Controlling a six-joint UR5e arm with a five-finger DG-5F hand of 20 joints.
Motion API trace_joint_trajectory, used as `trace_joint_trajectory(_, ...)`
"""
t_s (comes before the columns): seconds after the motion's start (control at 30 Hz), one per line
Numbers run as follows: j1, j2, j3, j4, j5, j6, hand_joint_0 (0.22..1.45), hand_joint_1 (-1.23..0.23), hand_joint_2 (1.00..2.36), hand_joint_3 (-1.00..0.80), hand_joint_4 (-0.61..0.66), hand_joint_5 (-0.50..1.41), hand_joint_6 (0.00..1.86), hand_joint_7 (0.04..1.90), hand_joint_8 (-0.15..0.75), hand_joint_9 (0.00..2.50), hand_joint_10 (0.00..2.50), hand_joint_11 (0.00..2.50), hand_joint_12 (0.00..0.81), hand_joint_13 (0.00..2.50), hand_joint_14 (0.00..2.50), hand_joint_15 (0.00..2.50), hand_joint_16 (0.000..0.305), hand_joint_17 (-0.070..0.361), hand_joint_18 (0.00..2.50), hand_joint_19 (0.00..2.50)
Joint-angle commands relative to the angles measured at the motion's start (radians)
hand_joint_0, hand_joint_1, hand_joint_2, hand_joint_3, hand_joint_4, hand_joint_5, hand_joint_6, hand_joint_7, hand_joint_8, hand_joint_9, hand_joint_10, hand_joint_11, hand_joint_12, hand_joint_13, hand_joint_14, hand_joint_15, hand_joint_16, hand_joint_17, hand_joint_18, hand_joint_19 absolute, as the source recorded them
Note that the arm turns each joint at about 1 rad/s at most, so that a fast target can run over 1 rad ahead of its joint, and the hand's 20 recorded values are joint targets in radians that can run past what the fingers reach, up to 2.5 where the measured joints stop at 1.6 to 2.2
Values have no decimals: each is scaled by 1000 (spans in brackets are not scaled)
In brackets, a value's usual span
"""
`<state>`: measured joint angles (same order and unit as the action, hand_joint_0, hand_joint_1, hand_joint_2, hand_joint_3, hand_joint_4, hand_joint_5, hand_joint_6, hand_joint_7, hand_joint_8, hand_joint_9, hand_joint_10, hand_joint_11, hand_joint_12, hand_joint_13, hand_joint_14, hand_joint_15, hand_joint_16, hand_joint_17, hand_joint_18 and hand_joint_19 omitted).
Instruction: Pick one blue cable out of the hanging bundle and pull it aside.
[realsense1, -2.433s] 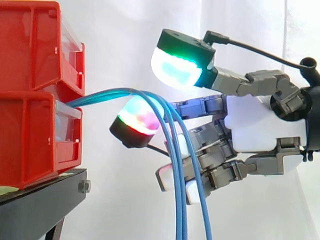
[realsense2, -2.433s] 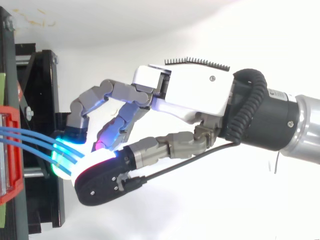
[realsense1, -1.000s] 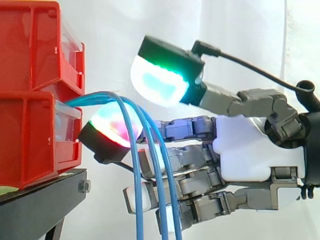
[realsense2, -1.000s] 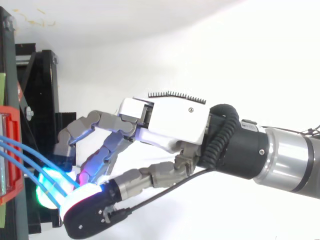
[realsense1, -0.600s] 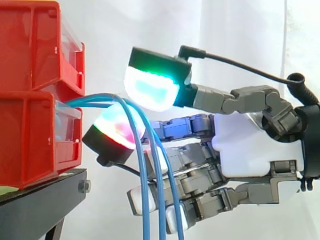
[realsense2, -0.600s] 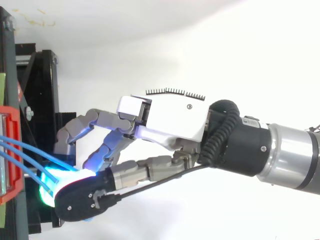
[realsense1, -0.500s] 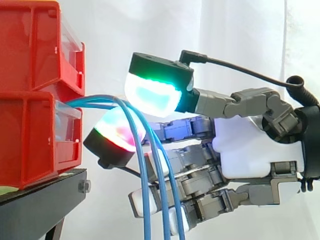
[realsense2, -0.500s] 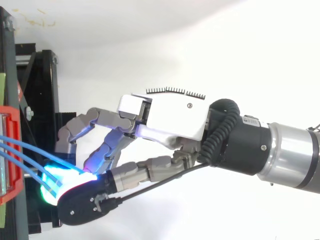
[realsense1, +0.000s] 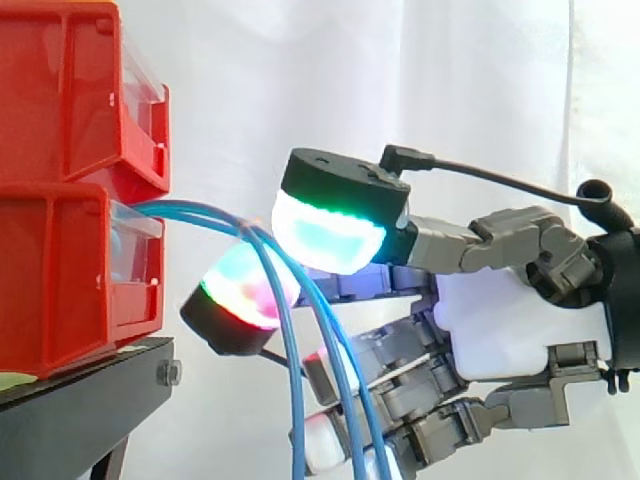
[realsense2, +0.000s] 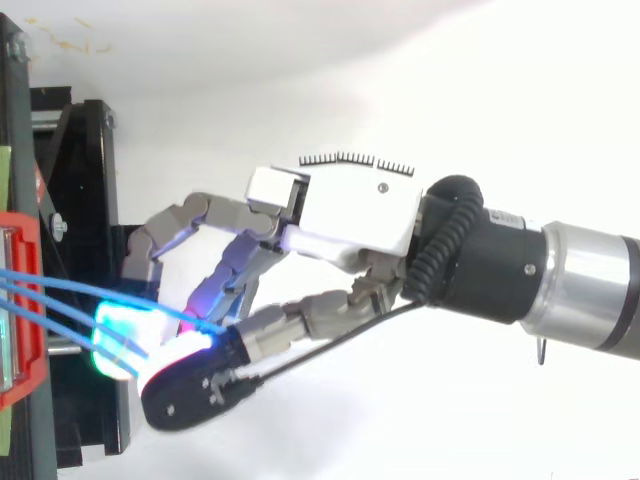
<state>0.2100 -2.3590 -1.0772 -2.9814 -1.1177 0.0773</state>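
Observation:
Three blue cables (realsense1: 190, 209) come out of the lower red bin (realsense1: 60, 280), arch over and hang down in front of my hand (realsense1: 520, 330). The hand reaches in from the right with its fingers curled around the bundle. In the side view the cables pass between the green-glowing thumb pad (realsense1: 328, 235) above and a red-green finger pad (realsense1: 240, 292) below. From above, one blue cable (realsense2: 70, 288) runs further right than the other two, into the pinch between thumb and finger. The hand (realsense2: 360, 215) sits just right of the bins.
Two red bins are stacked on a black stand (realsense1: 80, 410) at the left; its frame (realsense2: 80, 200) lies under the fingertips in the top view. A white curtain (realsense1: 480, 100) hangs behind. Open space lies to the right of the bins.
After reaching in toward the bin, the hand has drawn back to the right and dropped lower. Thumb and finger are still around the cables, and one cable now stretches further right.

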Motion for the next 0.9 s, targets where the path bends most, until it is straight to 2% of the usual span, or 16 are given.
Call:
trace_joint_trajectory(0.0, -14, 0, -1, -21, -1, -33, 479, -616, 1000, -500, -75, -174, 904, 756, 294, 1144, 19, 782, 392, 942, 21, 673, 53, 119, 857, 738)
trace_joint_trajectory(0.03, -20, 0, -1, -24, -1, -57, 478, -537, 1000, -500, -62, -172, 901, 759, 305, 1146, 16, 782, 394, 936, 22, 670, 54, 121, 843, 738)
trace_joint_trajectory(0.13, -23, 0, -1, -24, -1, -88, 502, -431, 1000, -500, -52, -168, 893, 791, 305, 1148, 17, 794, 392, 924, 22, 684, 52, 117, 819, 762)
trace_joint_trajectory(0.23, -27, 0, -1, -22, -1, -126, 532, -390, 1000, -500, -49, -169, 890, 808, 305, 1145, 20, 791, 389, 922, 21, 685, 50, 113, 796, 776)
trace_joint_trajectory(0.43, -30, 0, -1, -18, -1, -185, 569, -545, 1011, -349, -25, -170, 889, 851, 299, 1138, 19, 807, 379, 922, 23, 686, 48, 109, 788, 781)
trace_joint_trajectory(0.57, -30, 1, 0, -18, -1, -194, 570, -643, 1014, -297, -3, -176, 901, 830, 300, 1123, 20, 808, 376, 921, 23, 681, 49, 110, 797, 771)
trace_joint_trajectory(0.73, -32, 0, 0, -18, -1, -215, 603, -746, 1018, -269, -4, -184, 920, 810, 295, 1110, 21, 838, 367, 922, 23, 678, 48, 107, 815, 758)
trace_joint_trajectory(0.87, -37, 1, -1, -22, -1, -254, 661, -800, 1014, -319, -62, -185, 924, 835, 281, 1101, 20, 821, 361, 924, 25, 673, 47, 105, 830, 731)
